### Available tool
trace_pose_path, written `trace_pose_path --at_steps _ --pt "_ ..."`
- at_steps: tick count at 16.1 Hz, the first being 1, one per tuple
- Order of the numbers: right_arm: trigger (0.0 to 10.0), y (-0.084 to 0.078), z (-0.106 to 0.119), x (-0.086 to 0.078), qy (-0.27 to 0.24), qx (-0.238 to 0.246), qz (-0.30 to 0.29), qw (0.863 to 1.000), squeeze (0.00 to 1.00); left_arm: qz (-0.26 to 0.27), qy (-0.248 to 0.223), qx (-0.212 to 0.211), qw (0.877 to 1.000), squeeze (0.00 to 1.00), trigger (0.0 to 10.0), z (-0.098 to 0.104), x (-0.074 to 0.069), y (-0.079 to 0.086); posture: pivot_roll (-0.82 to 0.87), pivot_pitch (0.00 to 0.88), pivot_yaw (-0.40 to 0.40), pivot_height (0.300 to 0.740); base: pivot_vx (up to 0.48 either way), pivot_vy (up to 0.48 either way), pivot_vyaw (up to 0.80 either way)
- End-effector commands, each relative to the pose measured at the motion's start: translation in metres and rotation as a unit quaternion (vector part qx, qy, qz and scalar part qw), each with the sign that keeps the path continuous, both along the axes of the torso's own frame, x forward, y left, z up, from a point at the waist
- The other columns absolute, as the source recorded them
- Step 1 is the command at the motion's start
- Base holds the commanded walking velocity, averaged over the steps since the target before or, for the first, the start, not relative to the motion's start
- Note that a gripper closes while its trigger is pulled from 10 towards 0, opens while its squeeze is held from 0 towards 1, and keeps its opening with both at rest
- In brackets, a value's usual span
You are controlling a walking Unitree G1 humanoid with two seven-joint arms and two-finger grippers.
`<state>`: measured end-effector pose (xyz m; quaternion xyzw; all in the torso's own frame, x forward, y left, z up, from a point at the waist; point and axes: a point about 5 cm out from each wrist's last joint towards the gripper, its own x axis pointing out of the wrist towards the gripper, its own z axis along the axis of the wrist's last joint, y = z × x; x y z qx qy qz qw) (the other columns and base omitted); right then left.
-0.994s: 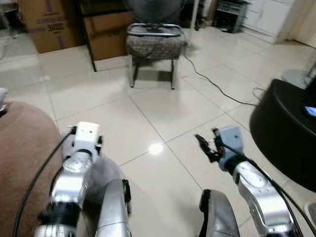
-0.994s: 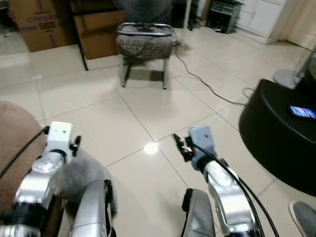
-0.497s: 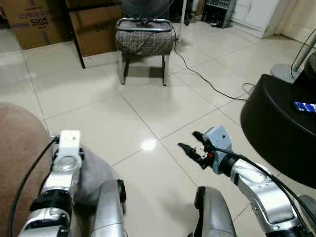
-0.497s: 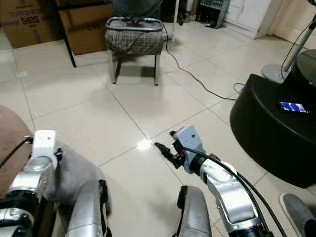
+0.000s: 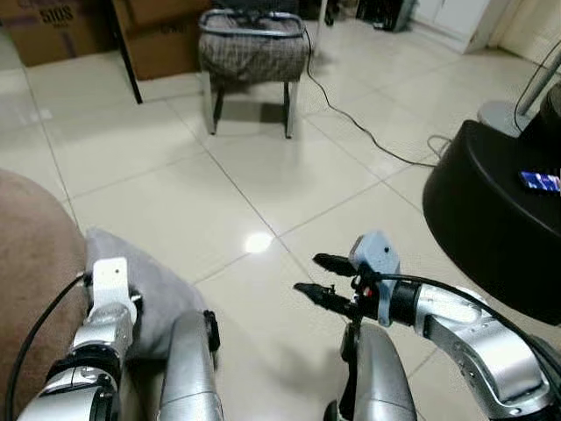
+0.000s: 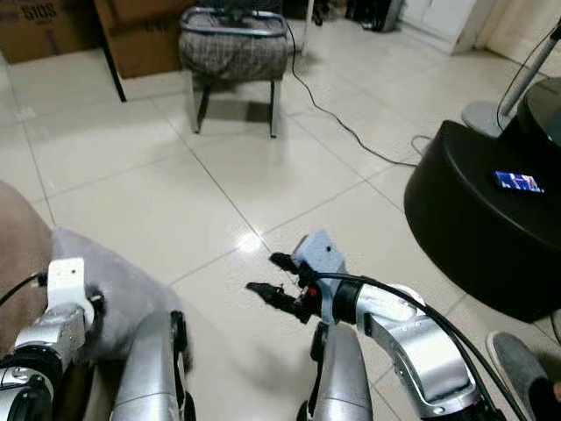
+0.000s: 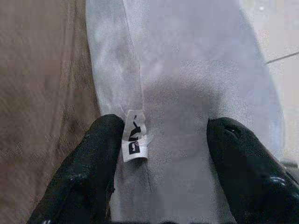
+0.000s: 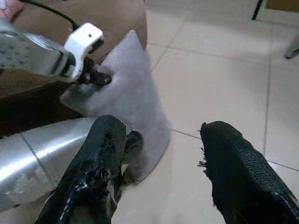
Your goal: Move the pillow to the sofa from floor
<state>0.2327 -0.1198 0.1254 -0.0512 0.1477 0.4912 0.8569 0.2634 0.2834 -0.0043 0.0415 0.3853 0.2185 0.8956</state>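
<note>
Your brown sofa filled the left edge of the head views, its rounded side standing just beside the grey pillow. The pillow leaned against that side of the sofa, its lower corner reaching down toward the tiled floor; you could not tell from these pictures whether it rested on the tiles. Your left tool had its two black fingers spread across the pillow's seam, one finger by the small white label, the other on the grey cloth, with fabric between them; you could not tell whether they pinched it or merely pressed into it. The left wrist's white camera block sat against the pillow.

Toward the middle, your right tool hung above the bare tiles, its fingers held apart and gripping nothing, pointing across toward the pillow yet well apart from it. A bright ceiling reflection lay on the floor just beyond it.

Farther back stood a checked stool on metal legs, with cardboard boxes at the top left corner. A black cable trailed over the floor to the right, where a round black unit carried a lit phone.
</note>
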Motion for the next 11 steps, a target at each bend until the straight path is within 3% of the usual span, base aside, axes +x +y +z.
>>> trace_pose_path --at_steps 1,2,3,4,5,11 --pt "10.0 0.001 0.004 -0.001 0.001 0.001 0.013 1.000 0.00 0.006 0.011 -0.013 1.000 0.00 10.0 -0.005 -0.002 -0.003 -0.08 0.097 -0.061 0.526 0.000 0.000 0.00" --pt "10.0 0.001 0.006 -0.001 0.001 0.000 0.012 1.000 0.00 0.000 0.012 -0.040 0.999 0.00 6.5 -0.008 -0.002 -0.009 -0.08 0.099 -0.059 0.526 0.000 0.000 0.00" --pt "10.0 0.000 0.006 -0.001 0.002 0.000 0.010 1.000 0.00 0.001 0.010 -0.051 0.999 0.00 4.4 -0.009 -0.002 -0.011 -0.08 0.100 -0.057 0.526 0.000 0.000 0.00" --pt "10.0 0.000 0.006 -0.001 0.002 0.000 0.010 1.000 0.00 0.000 0.009 -0.053 0.999 0.00 3.4 -0.009 -0.002 -0.011 -0.08 0.100 -0.057 0.526 0.000 0.000 0.00" --pt "10.0 0.000 0.007 -0.003 0.004 0.000 0.012 1.000 0.00 -0.005 0.003 -0.055 0.998 0.00 0.0 -0.008 0.000 -0.013 -0.08 0.100 -0.057 0.526 0.000 0.000 0.00" --pt "10.0 0.002 0.007 -0.005 0.014 0.008 0.026 1.000 0.00 -0.016 -0.002 -0.065 0.998 0.00 0.0 -0.007 0.003 -0.016 -0.08 0.090 -0.048 0.526 0.000 0.000 0.00"
